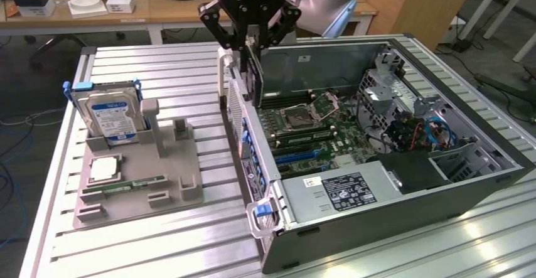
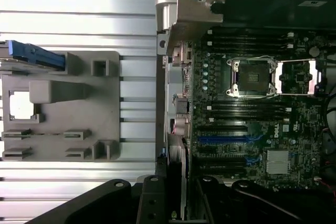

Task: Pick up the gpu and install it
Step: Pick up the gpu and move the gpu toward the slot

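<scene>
Closest to the lens lies the slatted metal surface (image 1: 150,246), and on its left side sits a grey holder tray (image 1: 167,177). At the tray's far left corner a hard drive (image 1: 109,112) with a blue label stands upright in a slot. Nearer, a square processor chip (image 1: 105,168) lies flat, and just beside it a narrow green memory stick (image 1: 125,185) lies in its groove. To the right of the tray, at the top middle of the exterior view, the black jaws are clenched on the gpu (image 1: 255,71), a thin dark card that hangs on edge beneath them. The card is held over the rear wall of the open computer case (image 1: 377,228), on the side nearest the tray, and it is not seated in any slot; whether it touches the wall I cannot tell. Further right, inside the case, the motherboard (image 1: 322,137) lies exposed with its processor socket (image 1: 302,112) and blue expansion slots (image 1: 297,157). A power supply (image 1: 348,190) with a white label fills the near corner, and a metal drive cage (image 1: 402,102) with blue cables (image 1: 440,132) stands at the far right.
</scene>
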